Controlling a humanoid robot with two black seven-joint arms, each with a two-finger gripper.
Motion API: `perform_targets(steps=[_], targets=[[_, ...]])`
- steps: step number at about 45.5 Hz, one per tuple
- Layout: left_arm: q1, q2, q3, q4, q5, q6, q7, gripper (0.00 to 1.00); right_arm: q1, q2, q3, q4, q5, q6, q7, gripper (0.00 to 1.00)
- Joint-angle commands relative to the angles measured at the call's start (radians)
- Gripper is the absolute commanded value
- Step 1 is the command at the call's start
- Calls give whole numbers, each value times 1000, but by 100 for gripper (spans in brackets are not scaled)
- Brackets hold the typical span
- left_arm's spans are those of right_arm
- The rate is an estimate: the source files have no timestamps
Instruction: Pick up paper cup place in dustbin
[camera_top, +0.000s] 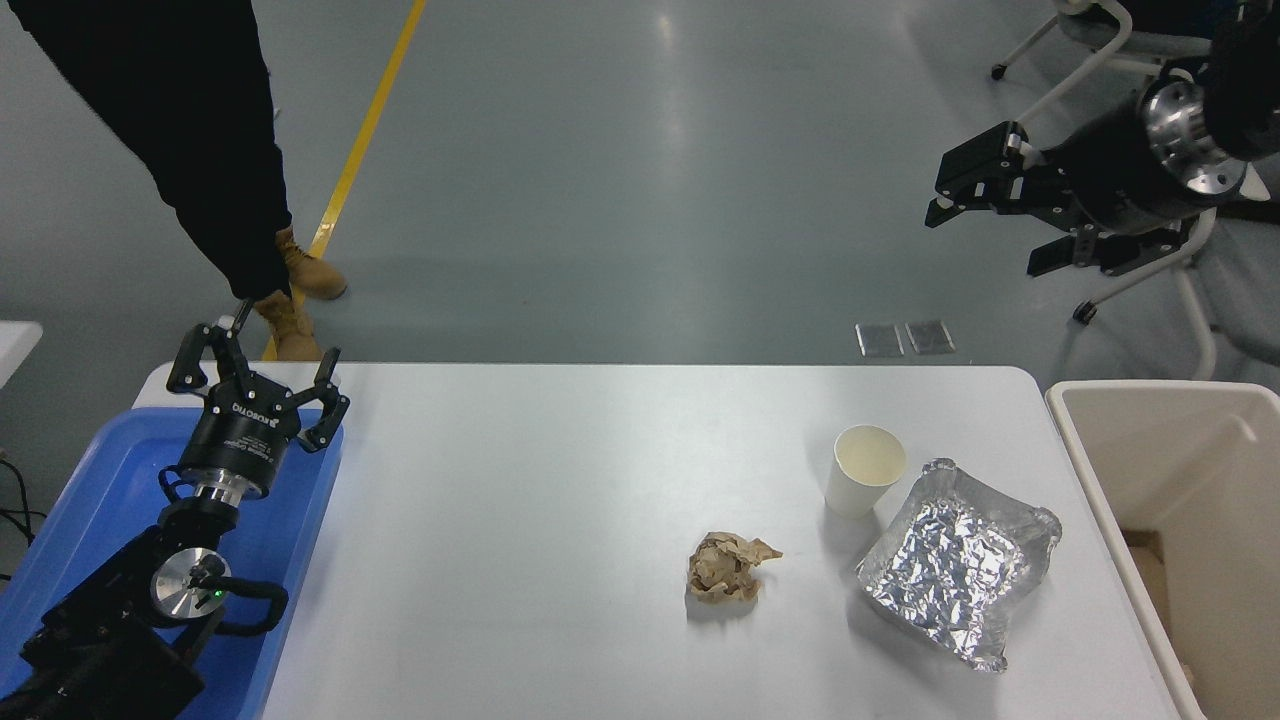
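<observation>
The small white tapered paper cup (865, 482) stands upright on the white table (560, 480), mouth up, showing its cream interior, in the right half of the surface. Its base lies just beside the far-left corner of the crinkled silver foil tray (958, 566), which sits at a skewed angle nearer the table's front right. The crumpled brown paper ball (728, 567) lies to the left of the tray and nearer the camera than the cup, apart from both. The large beige plastic dustbin (1090, 440) stands off the table's right edge, its thick rim level with the cup. The right gripper (985, 220) enters from the upper right, high above the floor beyond the table and well apart from the cup; its fingers are spread wide and hold nothing. The left gripper (258, 365) is parked at the lower left above the blue plastic tray (100, 480), fingers likewise spread and empty. A person in dark trousers and tan boots (290, 290) stands beyond the far-left corner.
</observation>
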Motion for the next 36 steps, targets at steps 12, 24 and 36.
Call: perform_targets(steps=[12, 24, 36], targets=[[0, 1, 0, 0, 0, 0, 0, 98, -4, 43, 2, 30, -81, 26, 0, 100], [0, 1, 0, 0, 0, 0, 0, 98, -192, 58, 55, -42, -133, -69, 0, 100], [0, 1, 0, 0, 0, 0, -2, 98, -484, 144, 112, -231, -138, -172, 2, 100]])
